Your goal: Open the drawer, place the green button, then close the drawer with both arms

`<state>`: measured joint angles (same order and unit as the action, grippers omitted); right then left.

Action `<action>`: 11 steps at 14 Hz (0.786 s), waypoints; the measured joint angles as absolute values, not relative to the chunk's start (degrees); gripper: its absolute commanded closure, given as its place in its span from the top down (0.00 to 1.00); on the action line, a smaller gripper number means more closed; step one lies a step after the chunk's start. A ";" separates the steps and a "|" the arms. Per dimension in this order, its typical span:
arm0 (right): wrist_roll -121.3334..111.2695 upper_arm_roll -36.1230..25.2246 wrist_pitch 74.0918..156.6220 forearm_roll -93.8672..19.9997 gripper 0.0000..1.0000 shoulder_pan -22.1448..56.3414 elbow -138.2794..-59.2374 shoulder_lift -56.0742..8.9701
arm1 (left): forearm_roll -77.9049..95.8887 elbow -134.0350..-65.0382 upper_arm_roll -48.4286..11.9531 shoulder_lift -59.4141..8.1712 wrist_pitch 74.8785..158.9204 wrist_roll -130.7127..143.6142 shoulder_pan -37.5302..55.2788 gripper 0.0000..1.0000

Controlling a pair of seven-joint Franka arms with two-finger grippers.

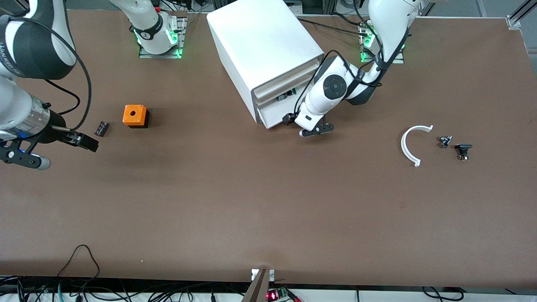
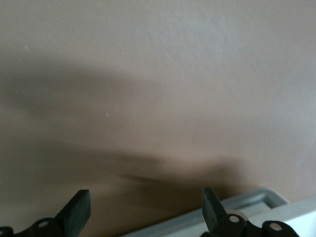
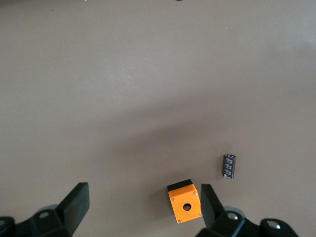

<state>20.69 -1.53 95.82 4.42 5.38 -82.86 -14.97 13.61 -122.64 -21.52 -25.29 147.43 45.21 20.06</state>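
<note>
The white cabinet (image 1: 264, 46) stands at the robots' side of the table, its drawer fronts facing mostly the front of the table, turned somewhat toward the left arm's end. The lowest drawer (image 1: 275, 114) is still partly open; its white rim (image 2: 249, 208) shows in the left wrist view. A small dark thing with a green bit (image 1: 287, 95) sits inside the drawer, and I cannot tell if it is the button. My left gripper (image 1: 314, 131) (image 2: 144, 197) is open and empty, low in front of the drawer. My right gripper (image 1: 63, 152) (image 3: 143, 192) is open and empty over the right arm's end of the table.
An orange box with a hole (image 1: 135, 115) (image 3: 185, 207) and a small black cylinder (image 1: 101, 128) (image 3: 229, 165) lie near the right gripper. A white curved strip (image 1: 413, 144) and two small black parts (image 1: 444, 141) (image 1: 462, 151) lie toward the left arm's end.
</note>
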 measured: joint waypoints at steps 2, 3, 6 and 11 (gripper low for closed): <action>20.48 -0.51 95.60 4.43 1.00 3.78 -83.24 -14.23 | 13.61 -122.88 -22.53 -24.89 146.84 45.21 20.09 1.00; 20.03 -0.43 95.59 4.44 1.00 3.22 -83.44 -14.02 | 13.61 -122.97 -22.92 -24.87 146.63 45.20 20.16 1.00; 16.07 -0.36 95.59 4.44 1.00 0.83 -83.87 -13.93 | 13.61 -123.16 -23.92 -24.73 146.36 45.20 20.43 1.00; 9.50 -1.36 93.39 4.42 1.00 0.28 -84.01 -12.85 | 13.61 -123.20 -23.92 -24.19 145.07 45.19 20.38 1.00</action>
<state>9.50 -1.36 93.39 4.42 0.28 -84.01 -12.85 13.61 -123.20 -23.92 -24.19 145.07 45.19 20.38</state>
